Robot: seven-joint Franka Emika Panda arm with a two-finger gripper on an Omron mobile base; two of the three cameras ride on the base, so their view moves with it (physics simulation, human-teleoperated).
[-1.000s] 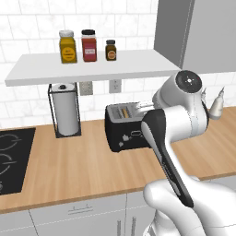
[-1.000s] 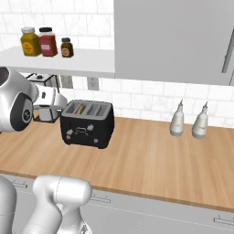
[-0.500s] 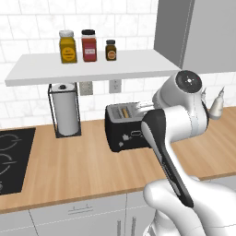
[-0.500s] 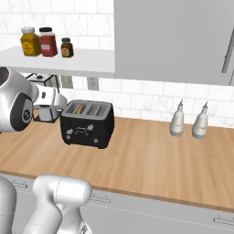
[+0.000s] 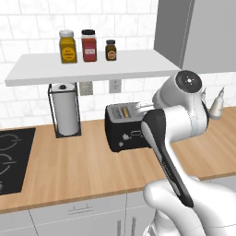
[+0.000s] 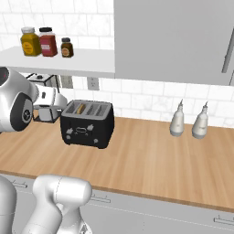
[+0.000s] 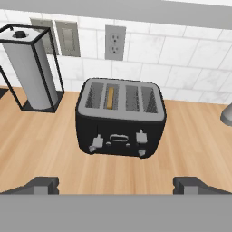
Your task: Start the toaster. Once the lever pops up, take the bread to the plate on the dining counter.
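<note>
Toaster [image 7: 120, 118] black, center of the hand view, standing on the wooden tabletop [image 7: 45, 154] against the tiled wall; in the left base view [image 5: 126, 126] it sits mid-frame, partly behind the white arm, and in the right base view [image 6: 87, 123] it is left of center. Bread [image 7: 110, 98] stands on edge in the second slot from the left, only its golden top edge showing; in the right base view [image 6: 81, 108] it shows as a tan strip in the leftmost slots. Two levers and small light knobs on the toaster front. Tool [image 7: 116, 185] at the bottom of the hand view, fingers spread wide with nothing between them, apart from the toaster and facing its front. Paper towel roll [image 7: 31, 72] in a black wire holder, upper left of the hand view, beside the toaster. Three jars [image 5: 87, 45] on the shelf [image 5: 92, 69], upper left of the left base view. Two grey bottles [image 6: 188, 121] on the tabletop right of center in the right base view. Cooktop [image 5: 11, 159] at the left edge of the left base view.
</note>
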